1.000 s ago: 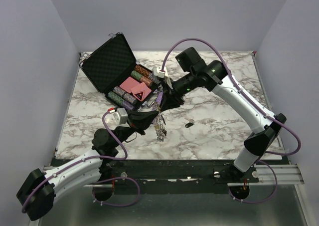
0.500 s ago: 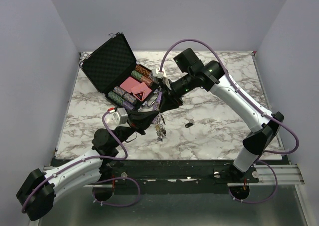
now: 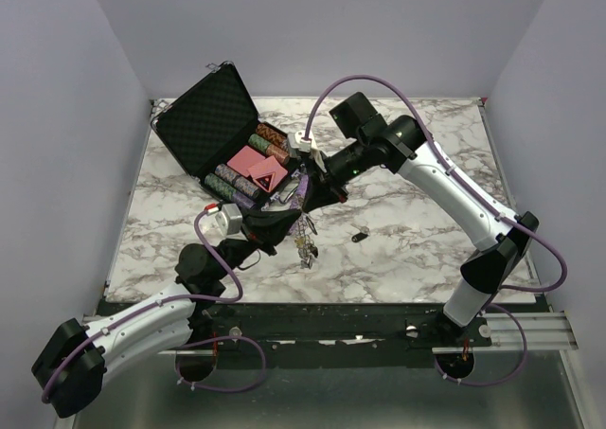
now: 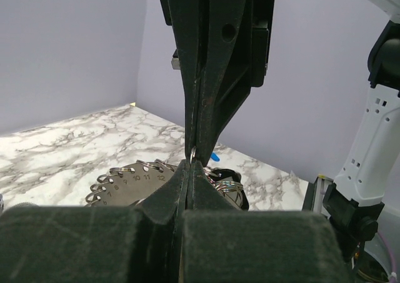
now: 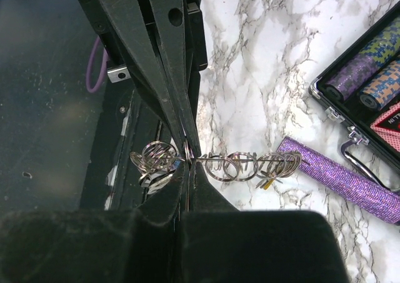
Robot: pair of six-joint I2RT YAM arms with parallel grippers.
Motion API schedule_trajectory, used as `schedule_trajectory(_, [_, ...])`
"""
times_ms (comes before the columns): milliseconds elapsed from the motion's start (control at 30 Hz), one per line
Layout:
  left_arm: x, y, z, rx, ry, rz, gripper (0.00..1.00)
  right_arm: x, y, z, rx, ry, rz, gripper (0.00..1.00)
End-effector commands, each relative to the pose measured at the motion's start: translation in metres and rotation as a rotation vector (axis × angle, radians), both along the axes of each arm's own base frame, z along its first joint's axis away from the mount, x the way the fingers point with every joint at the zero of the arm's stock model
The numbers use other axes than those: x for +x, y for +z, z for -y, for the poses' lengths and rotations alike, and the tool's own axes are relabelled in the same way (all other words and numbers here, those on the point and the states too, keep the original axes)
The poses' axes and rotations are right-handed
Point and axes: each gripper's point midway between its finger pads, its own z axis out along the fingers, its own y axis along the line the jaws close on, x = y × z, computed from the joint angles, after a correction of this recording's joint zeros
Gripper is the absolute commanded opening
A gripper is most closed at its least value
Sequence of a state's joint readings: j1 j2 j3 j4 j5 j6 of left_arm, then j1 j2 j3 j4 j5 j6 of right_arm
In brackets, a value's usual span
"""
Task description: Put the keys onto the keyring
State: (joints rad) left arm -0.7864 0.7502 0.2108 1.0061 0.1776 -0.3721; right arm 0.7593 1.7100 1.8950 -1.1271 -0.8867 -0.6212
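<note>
The keyring (image 3: 303, 228) hangs between both grippers above the marble table (image 3: 426, 249), with a bunch of small silver keys (image 3: 306, 248) dangling under it. In the left wrist view it is a flat silver plate (image 4: 125, 182) with numbered holes and small split rings. My left gripper (image 4: 189, 165) is shut on its edge. My right gripper (image 5: 188, 161) comes from the opposite side, shut on the same spot; its black fingers (image 4: 212, 77) meet mine tip to tip. Edge-on, the keyring (image 5: 240, 162) shows several split rings and a yellow-capped key (image 5: 265, 184). One loose black-headed key (image 3: 360, 234) lies on the table.
An open black case (image 3: 213, 126) with poker chips and pink cards stands at the back left. A purple glittery tube (image 5: 350, 178) lies beside the case, just behind the grippers. The right arm (image 3: 454, 192) stretches across from the right.
My right gripper's jaws have shut on the keyring beside the left gripper's tips. The hanging keys have shifted slightly. The left gripper has stayed shut.
</note>
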Motion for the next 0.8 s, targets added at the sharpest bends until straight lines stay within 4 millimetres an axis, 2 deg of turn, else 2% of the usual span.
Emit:
schedule_trajectory(0, [-0.003, 0.015, -0.005, -0.042, 0.006, 0.035, 0.00, -0.006, -0.001, 0.001, -0.001, 0.045, 0.000, 0.00])
schedule_trajectory(33, [-0.003, 0.013, -0.005, -0.030, 0.006, 0.030, 0.05, -0.005, -0.001, 0.001, -0.002, 0.046, 0.010, 0.00])
schedule_trajectory(167, [-0.007, 0.003, -0.002, 0.047, -0.016, 0.016, 0.36, -0.004, -0.001, 0.006, -0.012, 0.051, 0.044, 0.00])
schedule_trajectory(200, [-0.008, 0.003, -0.003, 0.060, -0.021, 0.020, 0.40, -0.004, -0.002, 0.007, -0.018, 0.050, 0.046, 0.00])
schedule_trajectory(300, [-0.012, 0.000, -0.001, 0.109, -0.042, 0.008, 0.45, -0.003, -0.005, 0.009, -0.032, 0.049, 0.055, 0.00])
schedule_trajectory(567, [-0.014, -0.012, 0.003, 0.301, -0.091, -0.016, 0.51, -0.002, -0.013, 0.018, -0.083, 0.070, 0.133, 0.00])
schedule_trajectory(633, [-0.012, -0.011, 0.003, 0.339, -0.101, -0.032, 0.57, -0.003, -0.015, 0.019, -0.094, 0.079, 0.145, 0.00])
schedule_trajectory(733, [-0.009, -0.009, 0.002, 0.383, -0.121, -0.049, 0.59, -0.004, -0.015, 0.020, -0.098, 0.087, 0.157, 0.00])
schedule_trajectory(767, [-0.011, -0.010, 0.003, 0.389, -0.142, -0.046, 0.67, -0.005, -0.015, 0.020, -0.097, 0.089, 0.159, 0.01])
